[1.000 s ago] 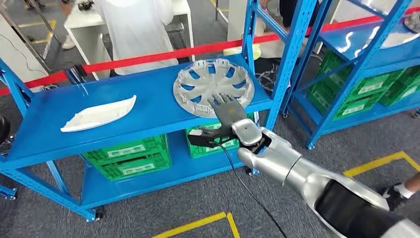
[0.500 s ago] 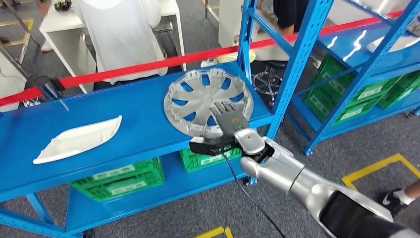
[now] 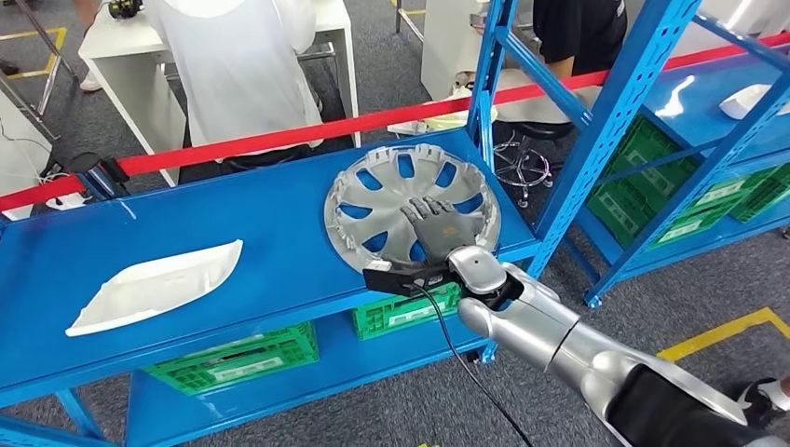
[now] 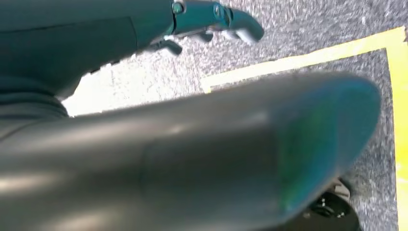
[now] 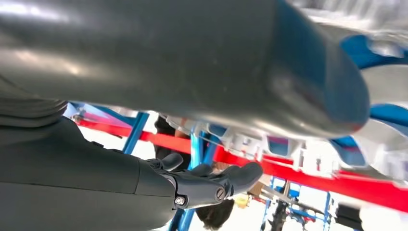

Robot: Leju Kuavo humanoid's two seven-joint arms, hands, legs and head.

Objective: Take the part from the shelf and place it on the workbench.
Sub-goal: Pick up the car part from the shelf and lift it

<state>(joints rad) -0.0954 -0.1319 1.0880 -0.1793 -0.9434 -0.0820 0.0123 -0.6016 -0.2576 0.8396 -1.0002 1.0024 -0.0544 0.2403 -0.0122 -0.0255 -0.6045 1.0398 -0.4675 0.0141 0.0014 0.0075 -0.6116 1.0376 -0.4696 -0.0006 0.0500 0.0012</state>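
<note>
Right hand point(image 3: 436, 223) out over the shelf point(image 3: 279, 242), palm down, fingers spread flat above the hubcap point(image 3: 412, 203) — not touching it yet, not gripping it. Nothing closed around the rim, so no real hold yet. Thumb apparently tucked at the near edge; from the right wrist view, thumb point(image 5: 211, 185) and fingers hanging apart above the disc, pinching nothing.

Hubcap lying flat on the blue shelf, directly beneath the hand and running on beyond the fingertips, toward the red barrier tape point(image 3: 279, 140). Round, so no long axis to line up with — just the near rim, right at the heel of the hand, as the likely place to grab. Far rim well past the fingertips.

Off to the hand's left, well apart, a white curved panel point(image 3: 154, 287) on the same shelf. Green crates point(image 3: 242, 358) on the shelf level below.

Left hand point(image 4: 211, 19) hanging low over grey floor and a yellow line, fingers loosely curled, holding nothing. Right hand clearly the nearer one — already over the part.

Judging by this: contact not yet made, grasp not yet, tabletop placing yet to come.
</note>
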